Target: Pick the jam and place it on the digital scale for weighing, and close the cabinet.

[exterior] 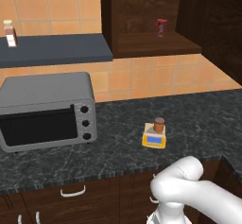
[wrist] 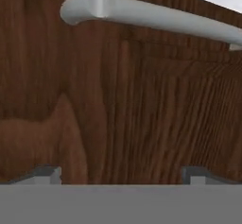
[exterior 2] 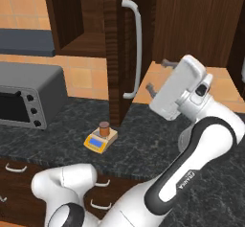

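Observation:
The jam (exterior: 159, 124) (exterior 2: 104, 128), a small brown jar with a dark lid, stands upright on the yellow digital scale (exterior: 154, 139) (exterior 2: 99, 142) on the dark counter. The cabinet (exterior: 146, 10) above is open, and its door (exterior 2: 117, 53) swings out over the counter with a long silver handle (exterior 2: 139, 49). My gripper (exterior 2: 157, 75) is open, to the right of the door, with its fingers pointing at the door face. In the hand view the door's wood (wrist: 142, 114) is close in front of my gripper (wrist: 120, 173), with the handle (wrist: 151, 15) above. Nothing is between the fingers.
A slim red container (exterior: 161, 28) stands inside the cabinet. A grey toaster oven (exterior: 47, 109) sits at the left of the counter under a dark shelf (exterior: 52, 50) that carries a white-labelled bottle (exterior: 10, 33). Drawers with curved handles (exterior: 73, 191) run below the counter edge.

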